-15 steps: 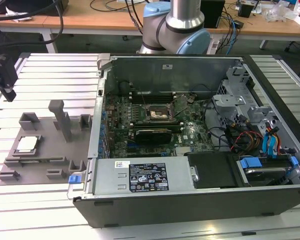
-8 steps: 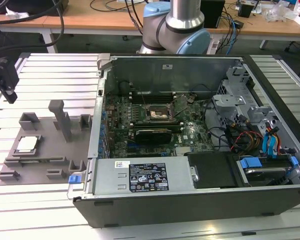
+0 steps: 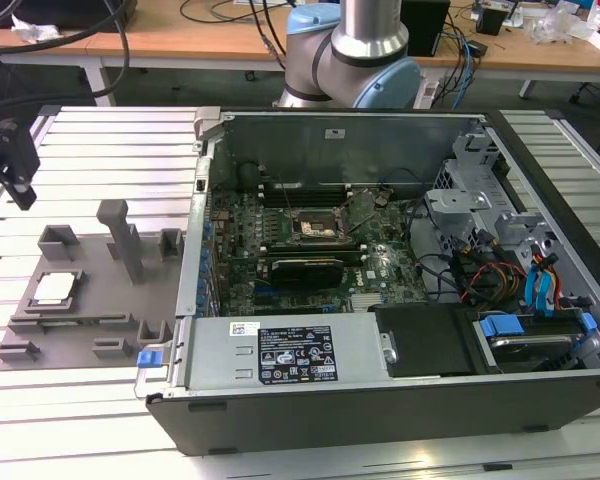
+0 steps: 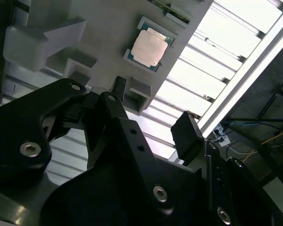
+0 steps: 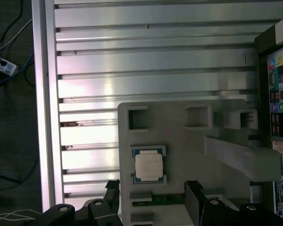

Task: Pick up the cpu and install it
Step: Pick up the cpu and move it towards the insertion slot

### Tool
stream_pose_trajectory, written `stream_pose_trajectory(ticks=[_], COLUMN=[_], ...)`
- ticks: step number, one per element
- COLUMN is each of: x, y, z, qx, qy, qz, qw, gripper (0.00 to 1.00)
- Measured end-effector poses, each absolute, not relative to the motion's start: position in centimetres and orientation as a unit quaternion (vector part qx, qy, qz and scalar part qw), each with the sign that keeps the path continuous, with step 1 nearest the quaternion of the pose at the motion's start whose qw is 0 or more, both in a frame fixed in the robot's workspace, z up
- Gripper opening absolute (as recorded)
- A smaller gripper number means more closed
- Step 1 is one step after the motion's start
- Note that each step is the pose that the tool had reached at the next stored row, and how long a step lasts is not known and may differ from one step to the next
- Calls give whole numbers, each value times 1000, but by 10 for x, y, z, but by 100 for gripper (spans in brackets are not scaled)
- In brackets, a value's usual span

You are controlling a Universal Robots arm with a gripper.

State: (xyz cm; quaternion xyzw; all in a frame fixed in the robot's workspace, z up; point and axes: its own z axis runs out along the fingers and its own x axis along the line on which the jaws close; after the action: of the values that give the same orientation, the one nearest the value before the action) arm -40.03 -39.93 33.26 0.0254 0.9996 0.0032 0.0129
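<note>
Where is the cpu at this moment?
The cpu lies flat on the grey tray at the exterior view's left, outside the open computer case, with the gripper hovering apart above it.

The hand [image 5: 152,186] is cut off by the first wrist view's edge, its body unseen.

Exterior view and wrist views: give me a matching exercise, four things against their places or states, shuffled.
Things:
1. cpu
2. socket
3. gripper
4. grey tray

Places or states:
A. on the slatted table, to the exterior view's left of the case
B. on the motherboard inside the case
C. lying on the grey tray
D. hovering near the tray, jaws open, empty

Pairs: 1-C, 2-B, 3-D, 4-A
</note>
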Motion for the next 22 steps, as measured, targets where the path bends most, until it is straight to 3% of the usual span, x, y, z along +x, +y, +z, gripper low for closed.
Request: stream_pose_trajectory(ticks=[22], x=[-400], y=[-399], z=[318], qx=[25], qy=[1000], qz=[3], qw=[13], gripper=[66])
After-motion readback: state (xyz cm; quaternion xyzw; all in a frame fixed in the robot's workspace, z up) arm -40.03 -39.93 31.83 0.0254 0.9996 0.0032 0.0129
